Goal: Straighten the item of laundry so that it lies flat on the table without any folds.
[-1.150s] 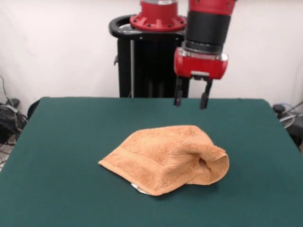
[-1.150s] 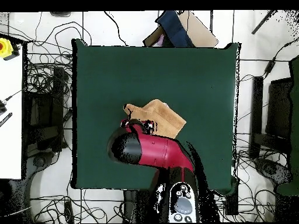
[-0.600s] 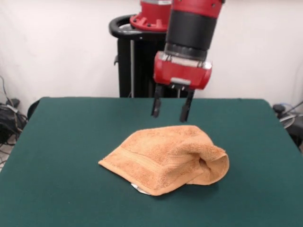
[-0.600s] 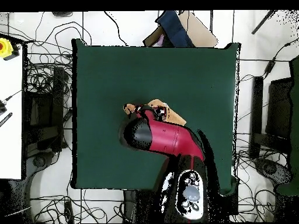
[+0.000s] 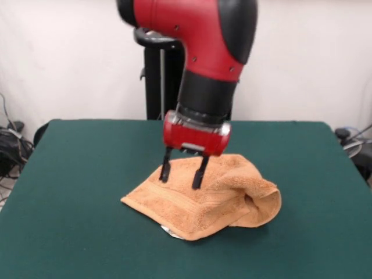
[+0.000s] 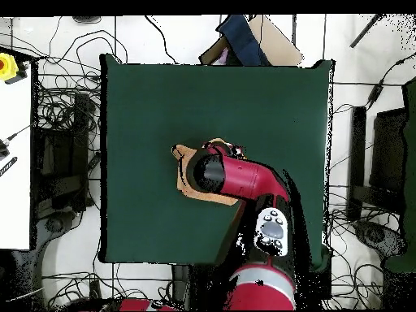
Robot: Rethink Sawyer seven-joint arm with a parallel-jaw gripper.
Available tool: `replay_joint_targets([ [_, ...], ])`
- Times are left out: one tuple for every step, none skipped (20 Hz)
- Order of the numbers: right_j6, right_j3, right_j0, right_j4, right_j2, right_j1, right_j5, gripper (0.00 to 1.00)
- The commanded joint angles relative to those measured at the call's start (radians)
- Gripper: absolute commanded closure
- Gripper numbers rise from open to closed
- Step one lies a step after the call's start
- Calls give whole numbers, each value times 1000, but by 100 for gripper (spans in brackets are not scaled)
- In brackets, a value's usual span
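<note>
Towel lies bunched directly beneath the spread-fingered end effector.

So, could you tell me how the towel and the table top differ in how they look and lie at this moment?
The towel is orange-tan and fluffy; the table is dark green and smooth. The towel is folded over itself and bunched, with a rolled fold at one end, while the table is flat. The towel covers only a small patch near the middle; the table is far wider. The open gripper hangs over the towel, not over bare table.
</note>
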Motion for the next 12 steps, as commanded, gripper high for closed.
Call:
replay_joint_targets([
  [75, -80, -74, -49, 100, 116, -46, 0],
  [67, -90, -80, -52, 104, 121, -37, 0],
  [60, -99, -83, -52, 105, 124, -23, 0],
  [60, -105, -85, -52, 104, 127, -6, 0],
  [56, -108, -86, -59, 102, 127, -2, 0],
  [50, -113, -92, -64, 107, 128, 8, 0],
  [40, -120, -103, -70, 118, 129, 23, 0],
  [30, -128, -116, -75, 131, 134, 35, 0],
  [24, -131, -129, -75, 143, 141, 50, 0],
  [19, -135, -141, -75, 155, 148, 65, 0],
  [2, -137, -165, -68, 185, 158, 109, 0],
  [-19, -137, -192, -55, 221, 169, 169, 0],
])
